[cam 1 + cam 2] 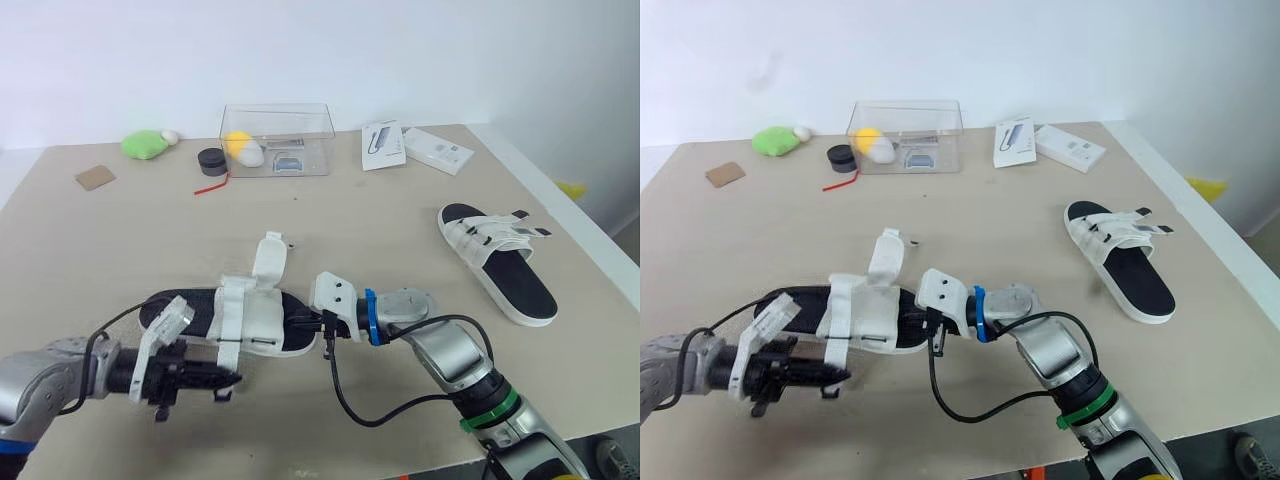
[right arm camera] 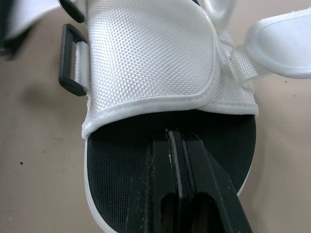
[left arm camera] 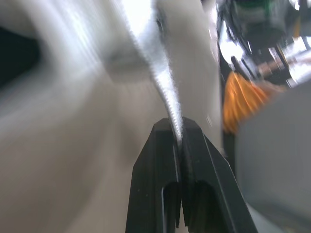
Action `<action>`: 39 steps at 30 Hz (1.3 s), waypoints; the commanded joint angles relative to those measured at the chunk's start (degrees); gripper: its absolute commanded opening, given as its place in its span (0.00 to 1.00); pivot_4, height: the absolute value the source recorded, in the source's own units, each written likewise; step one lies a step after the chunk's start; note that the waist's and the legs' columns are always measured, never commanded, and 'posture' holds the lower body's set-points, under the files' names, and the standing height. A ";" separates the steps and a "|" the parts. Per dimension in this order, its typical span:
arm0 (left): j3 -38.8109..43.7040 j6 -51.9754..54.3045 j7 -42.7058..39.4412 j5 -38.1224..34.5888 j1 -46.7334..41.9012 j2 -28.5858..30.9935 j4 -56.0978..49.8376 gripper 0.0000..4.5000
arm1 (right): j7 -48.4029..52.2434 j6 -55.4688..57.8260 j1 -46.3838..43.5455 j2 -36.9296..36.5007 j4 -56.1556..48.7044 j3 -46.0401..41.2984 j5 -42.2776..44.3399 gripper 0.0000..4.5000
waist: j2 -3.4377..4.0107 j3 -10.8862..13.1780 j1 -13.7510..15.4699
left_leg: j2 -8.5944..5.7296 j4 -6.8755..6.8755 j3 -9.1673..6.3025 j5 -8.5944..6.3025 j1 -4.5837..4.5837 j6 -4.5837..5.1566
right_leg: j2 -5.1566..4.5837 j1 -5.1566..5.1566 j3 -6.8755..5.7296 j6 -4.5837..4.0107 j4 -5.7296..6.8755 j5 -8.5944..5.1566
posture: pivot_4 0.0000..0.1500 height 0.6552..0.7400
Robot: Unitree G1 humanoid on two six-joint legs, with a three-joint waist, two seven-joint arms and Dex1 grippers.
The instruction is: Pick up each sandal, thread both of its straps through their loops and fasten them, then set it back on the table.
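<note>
The near sandal (image 1: pixel 250 322), white with a black footbed, lies in front of me with its straps undone; one strap (image 1: pixel 268 258) stands up. My left gripper (image 1: pixel 228 380) is at the sandal's near side, shut on the thin edge of a white strap (image 3: pixel 165 73). My right gripper (image 1: pixel 305 322) is at the sandal's right end, its fingers (image 2: pixel 160 160) shut together over the black footbed (image 2: pixel 116 165), just short of the wide white strap (image 2: pixel 150 53). A black loop (image 2: pixel 73 60) shows beside that strap. The second sandal (image 1: pixel 497 258) lies at the right of the table.
At the back stand a clear box (image 1: pixel 277 140), a green toy (image 1: pixel 146 144), a black round thing (image 1: pixel 211 161), a brown card (image 1: pixel 95 178) and two white boxes (image 1: pixel 383 145) (image 1: pixel 437 150). The table's right edge (image 1: pixel 560 210) runs close to the second sandal.
</note>
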 commanded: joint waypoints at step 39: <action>9.81 -138.02 13.45 52.27 5.47 -8.41 32.34 0.85 | 3.87 1.79 0.88 -1.43 2.08 3.83 -1.43 0.00 | 0.07 -0.53 0.15 | 0.47 -0.03 0.37 -0.39 0.09 -0.41 | -0.16 0.00 -0.03 -0.07 -0.03 -0.20 | 1.00 1.00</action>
